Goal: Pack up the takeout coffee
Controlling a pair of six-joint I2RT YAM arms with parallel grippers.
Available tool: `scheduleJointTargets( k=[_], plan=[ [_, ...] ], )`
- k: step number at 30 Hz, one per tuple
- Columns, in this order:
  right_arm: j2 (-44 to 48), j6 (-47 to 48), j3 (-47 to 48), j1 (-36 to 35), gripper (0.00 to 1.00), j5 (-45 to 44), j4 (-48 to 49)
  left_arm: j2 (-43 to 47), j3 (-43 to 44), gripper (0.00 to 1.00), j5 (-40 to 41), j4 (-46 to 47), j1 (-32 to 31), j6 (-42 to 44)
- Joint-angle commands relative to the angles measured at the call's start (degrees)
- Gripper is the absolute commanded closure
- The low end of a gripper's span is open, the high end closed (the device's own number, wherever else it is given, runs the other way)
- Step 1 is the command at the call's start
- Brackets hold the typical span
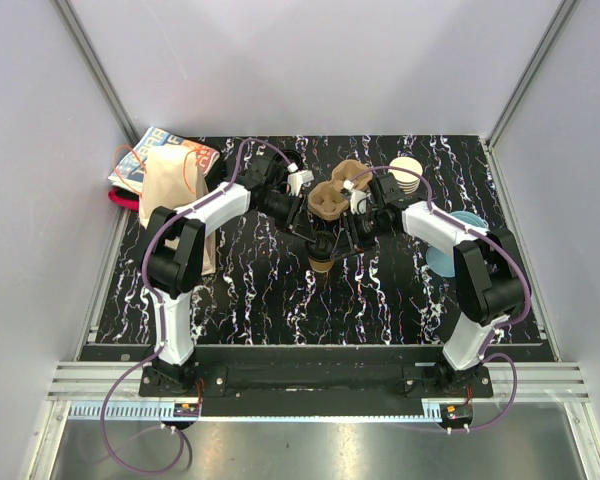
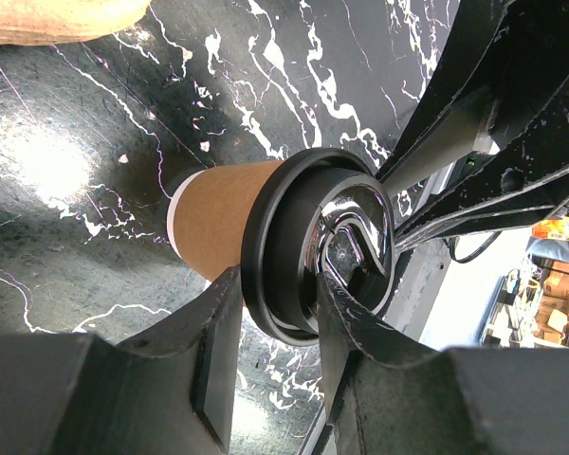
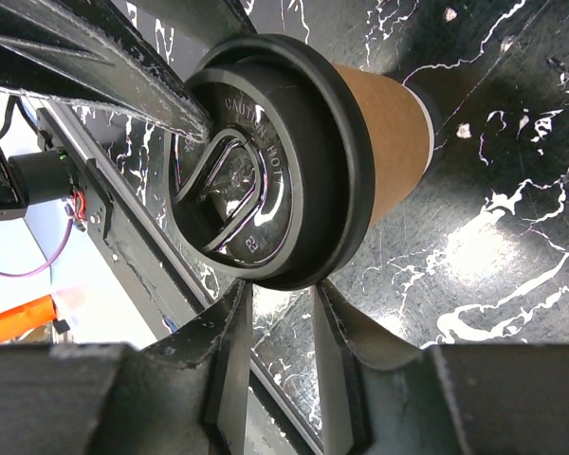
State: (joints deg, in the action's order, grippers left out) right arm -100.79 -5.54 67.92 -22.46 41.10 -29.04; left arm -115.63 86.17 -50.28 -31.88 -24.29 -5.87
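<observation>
Pinching lid (image 2: 299, 237) rim with left jaws: narrow, one finger either side of the rim, apparently clamped. Gripped there presumably for a stiff edge and easy reach from above. Coffee cup (image 2: 218, 218) upright, seemingly standing on bench (image 2: 66, 180); base contact not clear enough to rule out a slight lift. Right jaws narrow too but empty, bench visible through the gap, rim just off the tips on the opposite side. Likely there to steady the cup or take it over. Cup mid-bench between both arms, just on the near side of the cup carrier (image 1: 330, 198), well apart from the paper bag (image 1: 170, 185) at left.
</observation>
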Motion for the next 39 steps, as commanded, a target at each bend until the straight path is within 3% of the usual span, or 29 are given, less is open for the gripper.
scheduleJointTargets(
  k=[1, 6, 39],
  plan=[
    [1.6, 3.4, 2.7, 0.2, 0.66, -3.1, 2.0, -2.4, -1.6, 0.64, 11.3, -1.8, -0.9, 4.5],
    [3.8, 3.3, 5.2, 2.7, 0.65, 1.6, 0.7, -2.1, -1.5, 0.64, 11.4, -2.0, -0.8, 4.7],
    [-0.1, 6.2, 1.4, 3.8, 0.67, -0.9, 0.6, -2.2, -1.4, 0.65, 11.4, -2.1, -0.8, 4.5]
  ],
)
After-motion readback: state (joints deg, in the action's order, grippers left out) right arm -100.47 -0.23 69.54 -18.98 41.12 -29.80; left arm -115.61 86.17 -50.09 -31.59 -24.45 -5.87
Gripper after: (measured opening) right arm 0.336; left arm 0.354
